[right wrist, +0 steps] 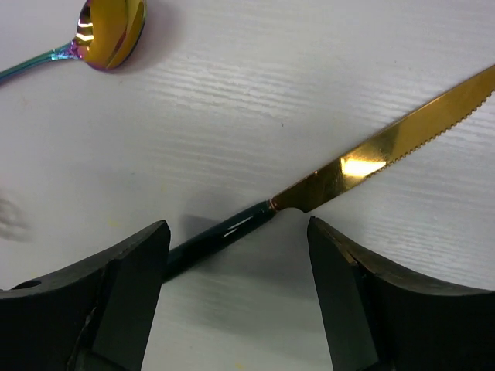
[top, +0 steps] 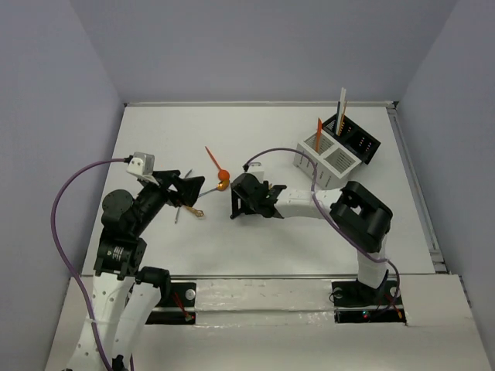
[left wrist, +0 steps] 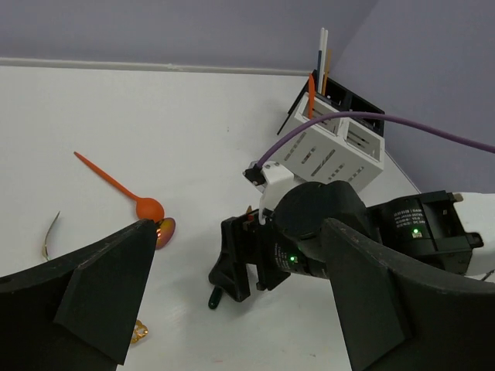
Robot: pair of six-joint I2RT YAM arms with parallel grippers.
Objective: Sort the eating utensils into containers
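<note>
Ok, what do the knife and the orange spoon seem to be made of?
Knife: probably metal. The serrated blade is mirror-polished gold with a bright glint. The handle is dark and glossy, and its material is unclear.
Orange spoon: looks like plastic, an even, fairly matte orange with no mirror-like reflections.

Three cameras cover one white table [top: 232, 139].
The fixed view looks down from behind the near edge; the left wrist view faces low toward a white slatted caddy [left wrist: 340, 154]; the right wrist view, close above a gold-bladed, dark-handled knife [right wrist: 371, 162], shares an iridescent gold spoon [right wrist: 112, 27] with the left.
</note>
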